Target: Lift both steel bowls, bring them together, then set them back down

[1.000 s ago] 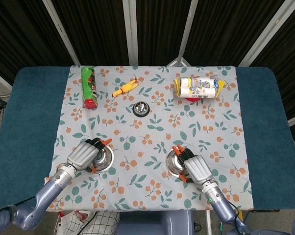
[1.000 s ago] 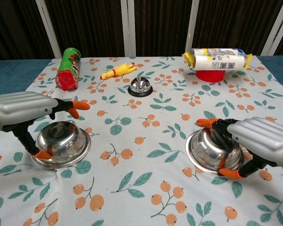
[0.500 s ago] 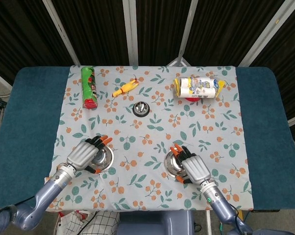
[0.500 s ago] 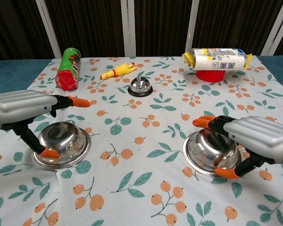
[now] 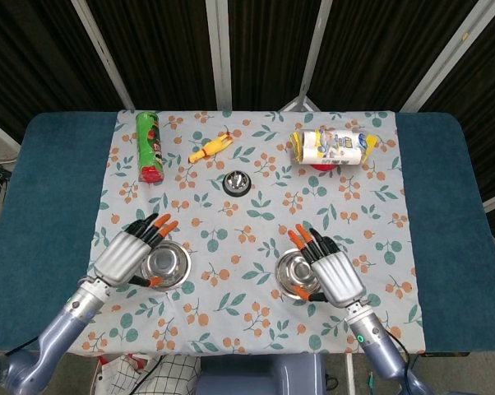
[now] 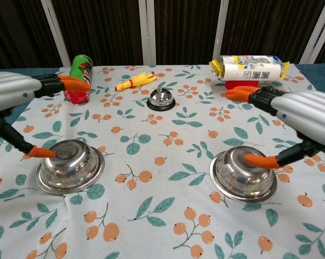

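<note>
Chest view shows your left hand (image 6: 14,91) and right hand (image 6: 305,116) spread, holding nothing, raised above the left bowl (image 6: 70,164) and right bowl (image 6: 243,174). Both rest on the tablecloth (image 6: 168,135), well apart, probably already set down.

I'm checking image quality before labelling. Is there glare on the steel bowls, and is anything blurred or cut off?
Chest view: both bowls, left and right, carry soft reflections, not blown out; the left hand and right hand run off the frame edges. Head view: sharp and evenly lit, bowls small with bright highlights, only faint shadows on the tablecloth.
</note>
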